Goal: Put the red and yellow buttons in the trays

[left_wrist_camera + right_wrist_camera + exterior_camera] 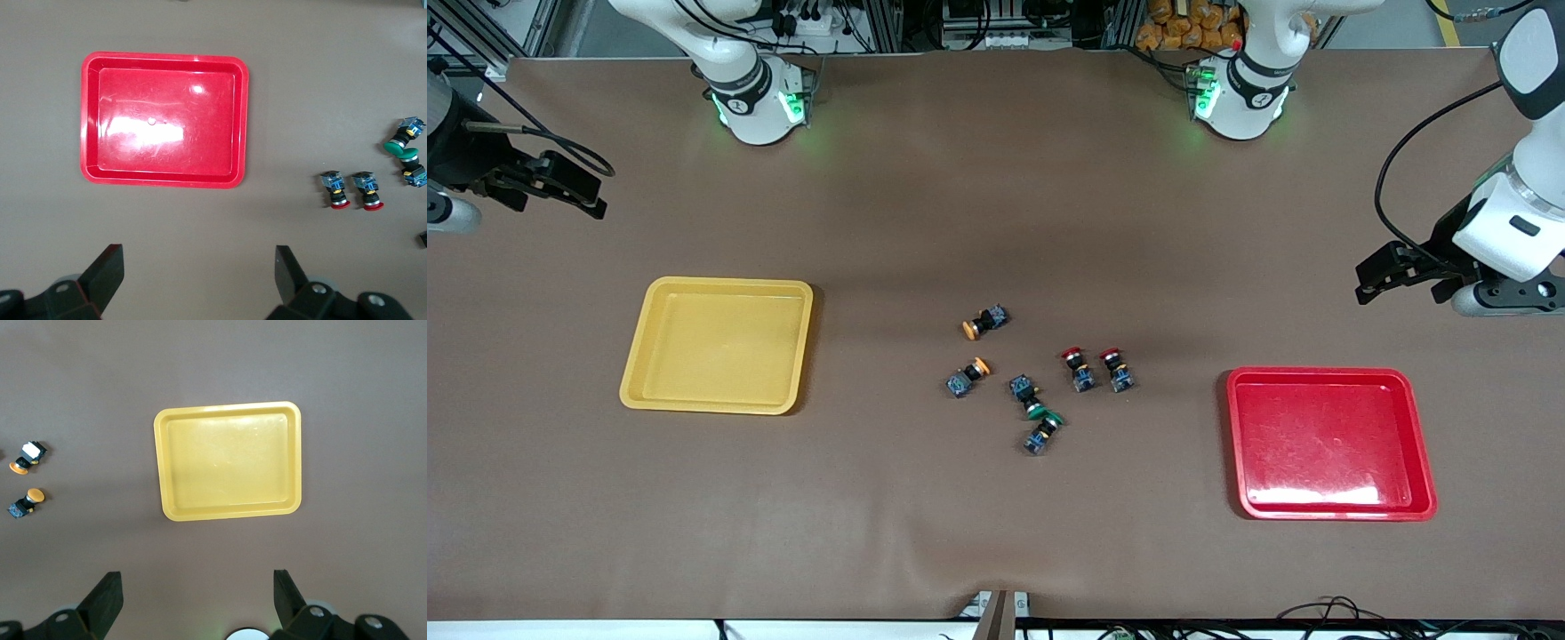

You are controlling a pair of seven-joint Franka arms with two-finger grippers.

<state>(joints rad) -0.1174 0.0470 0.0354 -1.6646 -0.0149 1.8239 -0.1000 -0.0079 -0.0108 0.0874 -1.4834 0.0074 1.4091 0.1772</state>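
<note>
Two yellow buttons (984, 322) (967, 376) and two red buttons (1079, 368) (1116, 369) lie loose at mid-table. The yellow tray (716, 345) sits toward the right arm's end and holds nothing. The red tray (1329, 442) sits toward the left arm's end, also with nothing in it. My left gripper (1398, 289) hangs open over bare table beside the red tray (163, 120), with the red buttons (333, 190) off to one side. My right gripper (596, 203) hangs open over bare table beside the yellow tray (229, 461); its wrist view also shows the yellow buttons (27, 457).
Two green-capped switches (1027, 396) (1042, 431) lie among the buttons, just nearer the front camera than the red ones. Both arm bases (760, 107) (1240, 102) stand along the table's back edge. Cables trail at the front edge (1325, 613).
</note>
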